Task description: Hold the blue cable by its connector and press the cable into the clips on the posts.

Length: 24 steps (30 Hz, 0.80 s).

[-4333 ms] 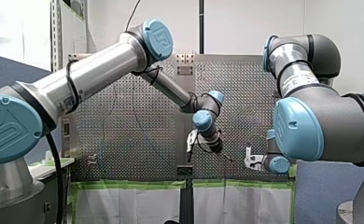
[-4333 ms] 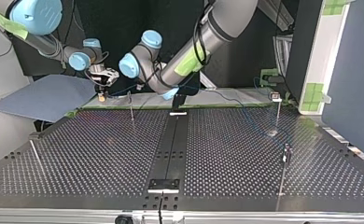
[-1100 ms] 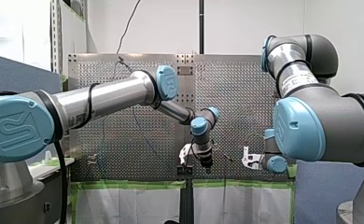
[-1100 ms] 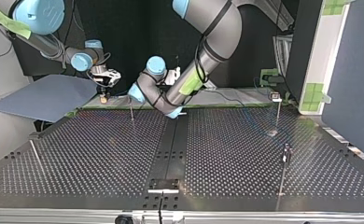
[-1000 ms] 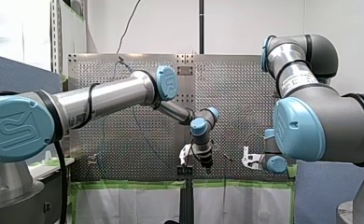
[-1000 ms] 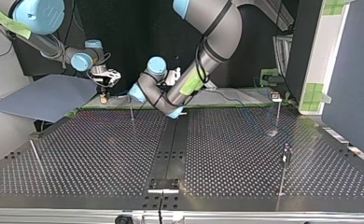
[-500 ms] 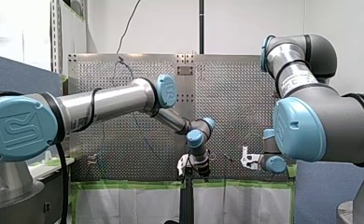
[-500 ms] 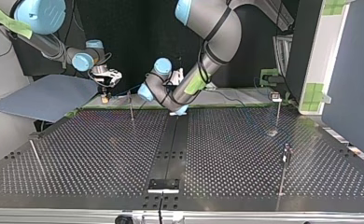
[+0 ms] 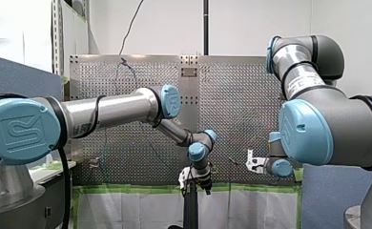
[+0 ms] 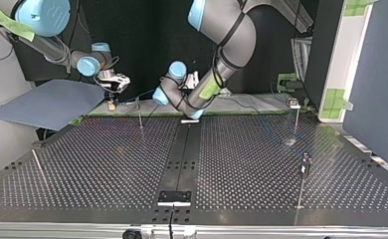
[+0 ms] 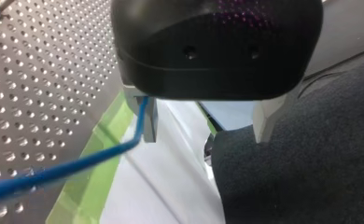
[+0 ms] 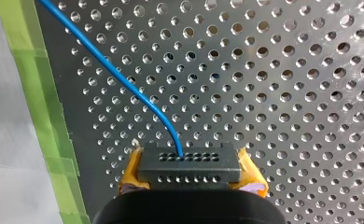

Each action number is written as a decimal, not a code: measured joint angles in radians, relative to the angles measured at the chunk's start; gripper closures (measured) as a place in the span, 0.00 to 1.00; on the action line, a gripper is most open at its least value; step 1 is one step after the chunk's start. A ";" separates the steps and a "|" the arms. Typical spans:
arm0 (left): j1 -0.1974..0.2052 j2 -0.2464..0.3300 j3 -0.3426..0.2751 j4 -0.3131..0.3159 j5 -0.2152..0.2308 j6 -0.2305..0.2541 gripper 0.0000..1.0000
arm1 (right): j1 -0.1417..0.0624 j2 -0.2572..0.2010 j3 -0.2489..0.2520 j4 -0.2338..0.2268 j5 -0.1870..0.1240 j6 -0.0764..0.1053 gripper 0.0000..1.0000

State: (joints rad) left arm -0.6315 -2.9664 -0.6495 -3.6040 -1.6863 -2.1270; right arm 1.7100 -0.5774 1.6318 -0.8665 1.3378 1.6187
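Blue cable (image 12: pixel 124 86) leaves the black connector (image 12: pixel 189 168) and curves over the perforated metal surface (image 12: pixel 287 93) toward the green tape (image 12: pixel 40 102) on its edge. My right claw (image 12: pixel 191 178) is clamped on the connector with its yellow pads (image 12: pixel 131 175), close to the tape. My left claw (image 11: pixel 204 123) hangs near the tape, spread wide and gripping nothing; the cable lies against one finger (image 11: pixel 147 123). Blue joint caps (image 9: pixel 18 131) carry an embossed logo. The white label (image 9: pixel 304 82) on my right arm is too small to read. A white wall (image 9: pixel 251 24) stands behind.

connector (image 12: pixel 189 163) in right hand (image 12: pixel 190 176), cable (image 12: pixel 119 79) ahead
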 joint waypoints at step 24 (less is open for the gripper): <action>-0.002 -0.048 -0.014 0.002 -0.026 0.086 0.48 | 0.001 0.000 0.000 0.000 0.000 0.000 1.00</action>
State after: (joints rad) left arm -0.6334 -3.0147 -0.6638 -3.6016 -1.7124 -2.0412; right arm 1.7112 -0.5777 1.6316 -0.8669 1.3378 1.6187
